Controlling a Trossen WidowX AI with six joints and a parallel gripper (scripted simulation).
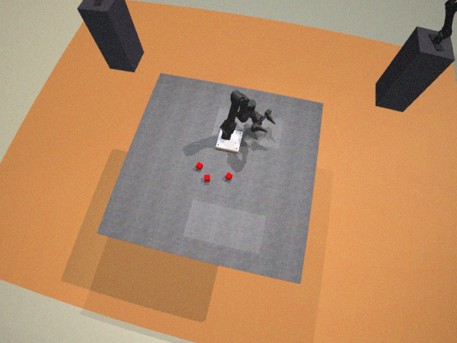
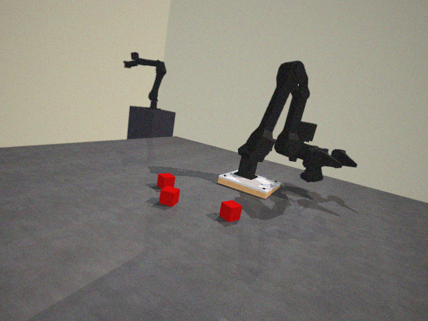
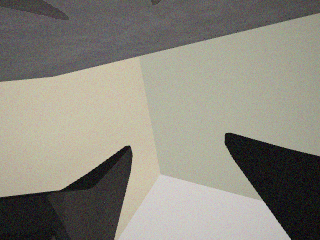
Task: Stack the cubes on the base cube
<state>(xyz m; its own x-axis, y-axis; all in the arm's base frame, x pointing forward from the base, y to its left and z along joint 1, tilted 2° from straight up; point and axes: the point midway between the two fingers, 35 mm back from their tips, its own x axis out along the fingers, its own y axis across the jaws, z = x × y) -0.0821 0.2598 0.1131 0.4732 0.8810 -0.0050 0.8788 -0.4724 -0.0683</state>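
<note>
Three red cubes of like size stand apart on the grey table, with none stacked. One cube (image 1: 199, 165) (image 2: 166, 180) is at the left, a second cube (image 1: 207, 178) (image 2: 169, 196) is close to it, and the third cube (image 1: 228, 176) (image 2: 230, 210) stands farther right. Which one is the fixed base cube cannot be told. My gripper (image 1: 270, 127) (image 2: 348, 166) (image 3: 177, 144) is open and empty, held above the table to the right of the arm's base, well away from the cubes. The wrist view shows no cube.
The arm's base plate (image 1: 232, 146) (image 2: 241, 189) is behind the cubes on the grey table (image 1: 147, 206) (image 2: 241, 276). Dark pedestals (image 1: 118, 40) (image 1: 409, 70) stand beyond the table; one with an arm on it shows at the back left of the exterior view.
</note>
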